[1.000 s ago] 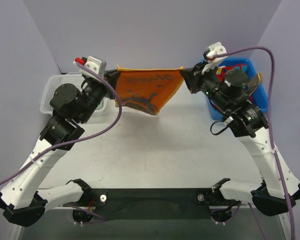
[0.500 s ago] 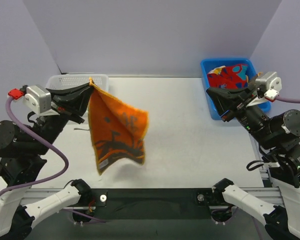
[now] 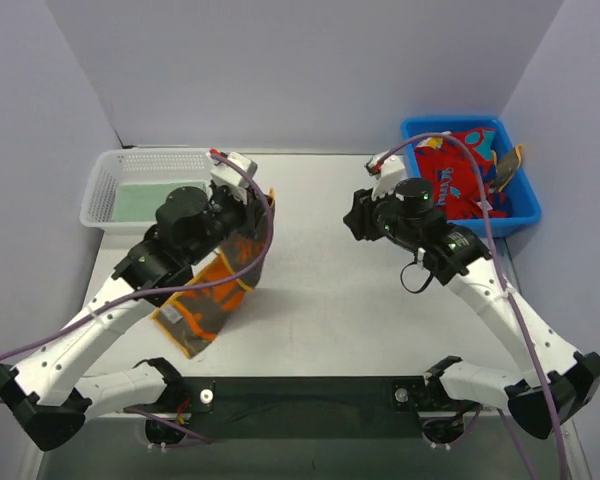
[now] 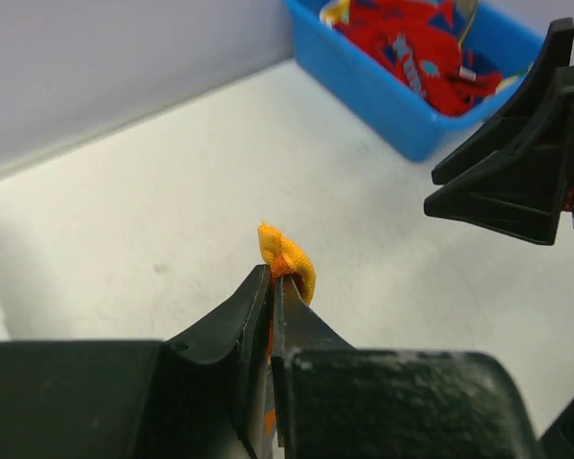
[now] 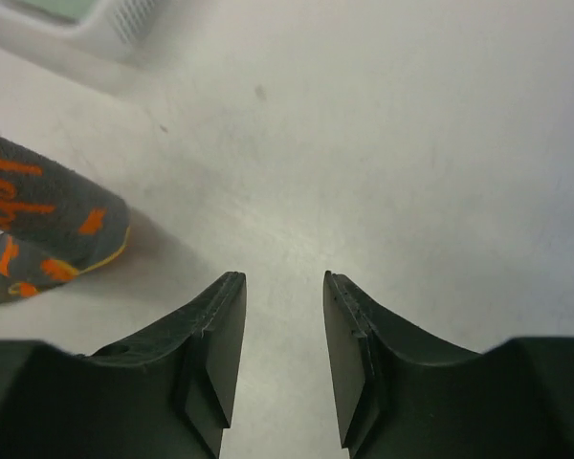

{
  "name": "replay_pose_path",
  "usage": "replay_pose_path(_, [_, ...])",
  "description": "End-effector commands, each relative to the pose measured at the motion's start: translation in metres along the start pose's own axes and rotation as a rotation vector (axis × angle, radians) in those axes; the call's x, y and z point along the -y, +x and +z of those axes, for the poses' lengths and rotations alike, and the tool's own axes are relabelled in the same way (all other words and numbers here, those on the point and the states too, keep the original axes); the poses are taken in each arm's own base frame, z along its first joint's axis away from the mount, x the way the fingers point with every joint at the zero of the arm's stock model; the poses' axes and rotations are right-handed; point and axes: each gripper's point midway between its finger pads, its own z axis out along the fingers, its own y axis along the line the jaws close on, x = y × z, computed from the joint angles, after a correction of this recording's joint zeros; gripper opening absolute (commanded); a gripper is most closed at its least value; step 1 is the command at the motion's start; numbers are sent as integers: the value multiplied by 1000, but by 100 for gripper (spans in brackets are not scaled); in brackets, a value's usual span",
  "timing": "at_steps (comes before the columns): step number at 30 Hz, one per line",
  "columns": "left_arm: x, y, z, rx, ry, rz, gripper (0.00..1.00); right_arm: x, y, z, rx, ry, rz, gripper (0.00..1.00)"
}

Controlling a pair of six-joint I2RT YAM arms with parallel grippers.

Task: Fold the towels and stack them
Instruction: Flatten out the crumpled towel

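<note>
- Holding the orange towel (image 3: 208,300) by one corner, my left gripper (image 4: 274,279) is pinched tight on it; the cloth drapes down onto the table (image 3: 330,290), trailing toward the near-left.
- My right gripper (image 5: 281,282) is spread and empty, hovering over the middle of the table, with the towel off to its left.
- I judge the free end lies nearer the left arm; the right must reach across.
- The red towels (image 3: 460,165) wait in the blue bin (image 3: 528,212).
</note>
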Motion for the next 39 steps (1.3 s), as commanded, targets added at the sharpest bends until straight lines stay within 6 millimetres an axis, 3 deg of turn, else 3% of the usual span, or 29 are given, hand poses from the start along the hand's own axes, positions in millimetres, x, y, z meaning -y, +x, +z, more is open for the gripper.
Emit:
replay_pose_path(1, [18,27,14,-29,55,-148,0,15,30,5,-35,68,99,39])
replay_pose_path(3, [22,64,27,-95,61,-214,0,22,55,10,-81,104,141,49])
replay_pose_path(4, [22,87,40,-148,47,-231,0,26,79,13,-132,119,152,52])
replay_pose_path(5, [22,98,48,-166,39,-243,0,27,89,15,-152,126,169,52])
replay_pose_path(6, [22,132,62,-248,21,-254,0,27,99,17,-172,125,181,53])
replay_pose_path(7, [21,145,70,-284,9,-264,0,27,118,21,-217,121,193,53])
replay_pose_path(8, [22,158,77,-319,0,-273,0,24,125,23,-237,107,200,53])
replay_pose_path(9, [20,186,89,-391,-24,-279,0,19,137,28,-271,91,215,54])
replay_pose_path(11, [16,197,104,-432,-48,-293,0,9,149,34,-304,56,218,54])
replay_pose_path(12, [9,218,114,-483,-71,-301,0,3,152,36,-312,39,229,54])
replay_pose_path(13, [8,212,124,-479,-64,-311,0,-2,157,43,-321,19,240,54])
replay_pose_path(15, [-1,232,136,-530,-97,-336,0,-11,167,49,-348,-8,268,54])
replay_pose_path(16, [-14,237,141,-537,-125,-353,0,-18,170,55,-352,-27,291,54])
replay_pose_path(17, [-15,235,147,-535,-112,-372,0,-32,173,57,-363,-75,290,54])
replay_pose_path(18, [-21,248,152,-563,-127,-396,0,-37,176,59,-373,-88,285,54])
replay_pose_path(20, [-31,247,161,-567,-120,-443,0,-48,179,73,-369,-100,252,54])
replay_pose_path(21, [-35,255,164,-585,-129,-468,0,-59,175,77,-366,-123,226,54])
replay_pose_path(22, [-39,257,165,-588,-136,-484,0,-61,184,84,-393,-116,203,54])
replay_pose_path(28, [-59,265,160,-624,-145,-509,0,-78,192,116,-455,-95,-14,54])
replay_pose_path(30, [-66,274,157,-650,-146,-513,0,-73,200,126,-485,-61,-153,54])
replay_pose_path(33, [-70,288,156,-693,-125,-524,0,-80,196,135,-483,-56,-359,55])
replay_pose_path(34, [-68,288,158,-699,-107,-527,0,-79,204,139,-500,-39,-407,55])
replay_pose_path(39, [-70,305,160,-754,-89,-535,0,-81,213,156,-526,-38,-530,50])
